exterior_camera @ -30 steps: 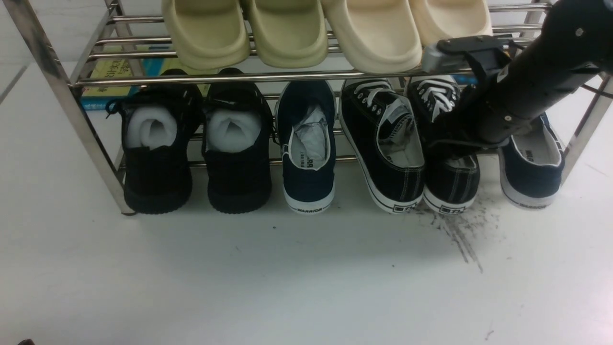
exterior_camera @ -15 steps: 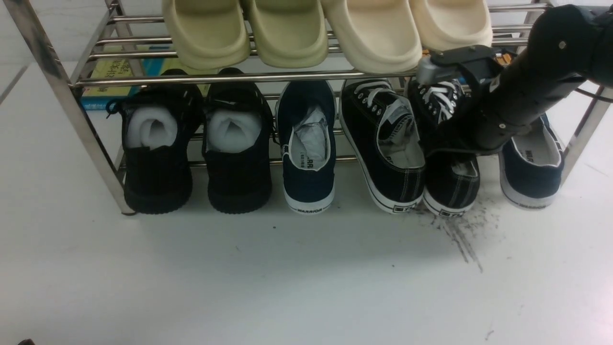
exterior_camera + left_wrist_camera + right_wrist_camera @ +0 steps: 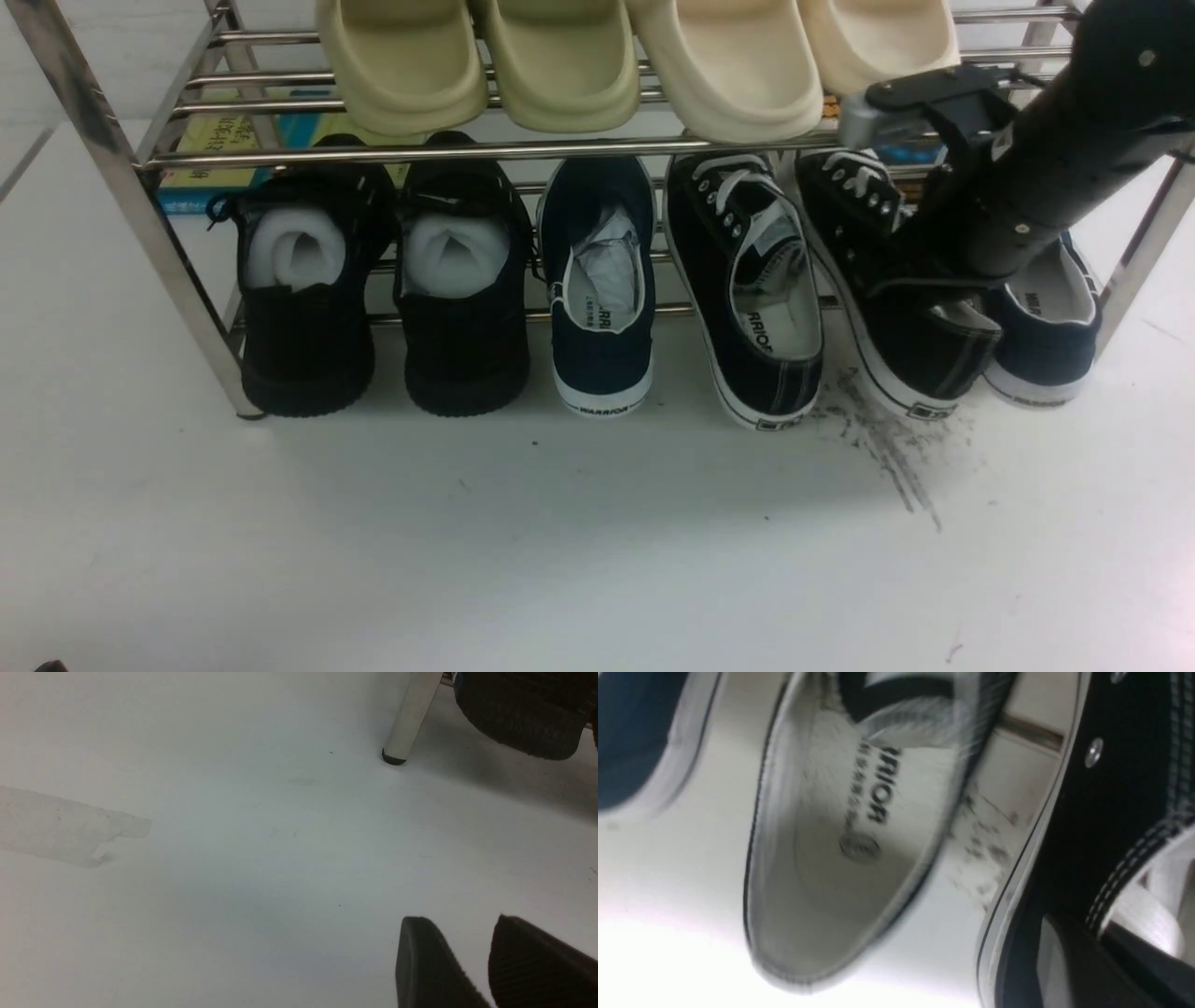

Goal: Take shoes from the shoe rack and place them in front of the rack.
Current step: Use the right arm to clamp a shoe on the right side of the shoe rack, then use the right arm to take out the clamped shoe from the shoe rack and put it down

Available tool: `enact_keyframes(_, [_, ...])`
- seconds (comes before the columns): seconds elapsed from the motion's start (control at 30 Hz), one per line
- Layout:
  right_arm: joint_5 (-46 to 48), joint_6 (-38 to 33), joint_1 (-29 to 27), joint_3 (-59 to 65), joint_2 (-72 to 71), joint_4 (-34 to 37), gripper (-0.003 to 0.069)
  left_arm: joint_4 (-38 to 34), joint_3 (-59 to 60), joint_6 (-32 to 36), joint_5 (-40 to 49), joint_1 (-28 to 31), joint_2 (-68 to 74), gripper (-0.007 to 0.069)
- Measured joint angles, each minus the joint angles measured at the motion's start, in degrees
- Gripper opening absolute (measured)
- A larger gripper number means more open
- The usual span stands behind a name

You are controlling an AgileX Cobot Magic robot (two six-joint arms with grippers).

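Observation:
Two black canvas shoes with white laces sit on the lower tier of the chrome shoe rack (image 3: 373, 151). The left shoe (image 3: 756, 308) lies with its heel jutting out over the floor. The right shoe (image 3: 896, 327) is turned askew, heel toward the navy slip-on. My right gripper (image 3: 920, 280) reaches into its opening and is shut on the side wall (image 3: 1111, 812), one finger (image 3: 1048, 961) outside and one inside. The other shoe's insole (image 3: 840, 849) shows beside it. My left gripper (image 3: 460, 924) hovers open over bare floor near the rack's left leg (image 3: 411, 714).
Two all-black shoes stuffed with white foam (image 3: 303, 289) and two navy slip-ons (image 3: 597, 280), (image 3: 1041, 317) share the lower tier. Cream slippers (image 3: 560, 65) fill the upper tier. Books (image 3: 233, 140) lie behind. Dark scuff marks (image 3: 887, 448) streak the white floor.
My right gripper has shut on the right shoe's wall and swung its heel to the right. The left shoe beside it has shifted and settled flatter. The left arm has not moved.

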Motion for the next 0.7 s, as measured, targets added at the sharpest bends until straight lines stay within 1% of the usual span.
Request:
enact_keyframes(0.2, [9.1,0.0,-0.1,0.0,-5.5,0.2,0.0004,0.0,0.0,0.0,0.0,0.0,0.0,0.0239])
enact_keyframes(0.5, [14.0,0.0,-0.1,0.0,-9.8,0.5,0.0004,0.0,0.0,0.0,0.0,0.0,0.0,0.0239])
enact_keyframes(0.7, [19.0,0.0,-0.1,0.0,-15.0,0.5,0.0004,0.0,0.0,0.0,0.0,0.0,0.0,0.0239])
